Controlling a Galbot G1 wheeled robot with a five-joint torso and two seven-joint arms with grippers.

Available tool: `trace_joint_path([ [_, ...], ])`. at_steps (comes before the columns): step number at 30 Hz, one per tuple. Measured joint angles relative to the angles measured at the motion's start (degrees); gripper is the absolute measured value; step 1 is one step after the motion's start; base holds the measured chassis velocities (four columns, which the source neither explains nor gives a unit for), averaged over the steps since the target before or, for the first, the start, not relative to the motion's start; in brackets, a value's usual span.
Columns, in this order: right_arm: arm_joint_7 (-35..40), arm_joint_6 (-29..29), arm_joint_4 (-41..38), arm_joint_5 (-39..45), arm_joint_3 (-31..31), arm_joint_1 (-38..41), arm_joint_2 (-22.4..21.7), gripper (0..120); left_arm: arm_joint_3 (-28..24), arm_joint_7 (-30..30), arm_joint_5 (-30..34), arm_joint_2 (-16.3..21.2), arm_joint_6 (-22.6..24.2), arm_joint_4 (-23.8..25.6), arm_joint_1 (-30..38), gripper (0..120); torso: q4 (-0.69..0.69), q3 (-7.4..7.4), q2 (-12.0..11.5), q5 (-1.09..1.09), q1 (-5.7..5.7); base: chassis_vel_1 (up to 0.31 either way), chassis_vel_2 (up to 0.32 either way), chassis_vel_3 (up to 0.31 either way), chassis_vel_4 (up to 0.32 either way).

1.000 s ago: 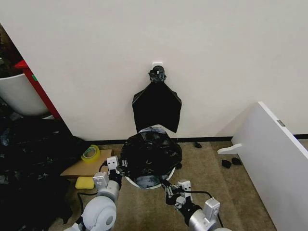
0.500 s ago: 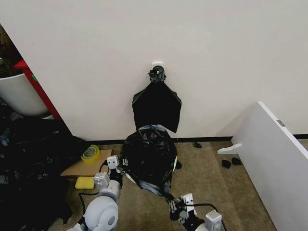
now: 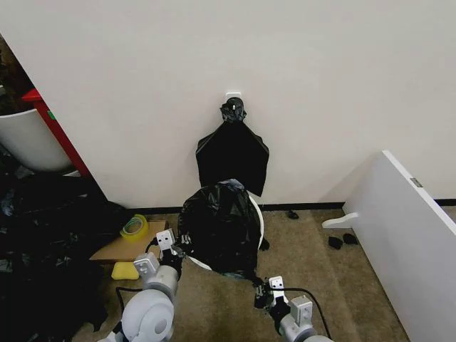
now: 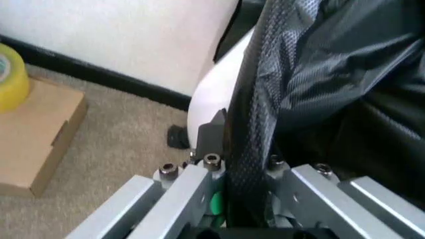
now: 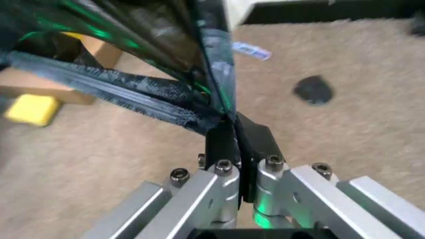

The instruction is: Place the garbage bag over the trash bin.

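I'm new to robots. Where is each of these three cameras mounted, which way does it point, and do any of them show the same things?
Head view: from the robot's head, looking forward and down at the trash bin by the wall; both arms show, with the left gripper and right gripper.
Left wrist view: on the left arm, facing along its fingers, shut on the garbage bag.
Right wrist view: on the right arm, its gripper pinching the bag over carpet.
Shared: all three show the bag; left wrist and head show the yellow tape roll.
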State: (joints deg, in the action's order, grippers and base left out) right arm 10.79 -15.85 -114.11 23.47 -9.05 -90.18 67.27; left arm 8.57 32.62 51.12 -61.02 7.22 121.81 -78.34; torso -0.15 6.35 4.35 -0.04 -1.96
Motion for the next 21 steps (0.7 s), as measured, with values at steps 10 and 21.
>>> trace_joint_path([
  [10, -2.2, 2.6, -2.3, -3.5, -1.1, -2.6, -1.6, 7, 0.1, 0.9, -1.6, -0.1, 0.7, -0.8, 0.0, 1, 0.00, 0.00, 0.0, 0.01, 0.00, 0.000, 0.000, 0.000, 0.000],
  [21, -5.2, 7.7, -10.1, -11.8, -4.1, -13.6, -4.0, 46, 0.3, 0.9, -2.7, -0.4, -0.5, -3.2, 1.7, 0, 0.00, 0.00, 0.0, 0.01, 0.00, 0.000, 0.000, 0.000, 0.000],
])
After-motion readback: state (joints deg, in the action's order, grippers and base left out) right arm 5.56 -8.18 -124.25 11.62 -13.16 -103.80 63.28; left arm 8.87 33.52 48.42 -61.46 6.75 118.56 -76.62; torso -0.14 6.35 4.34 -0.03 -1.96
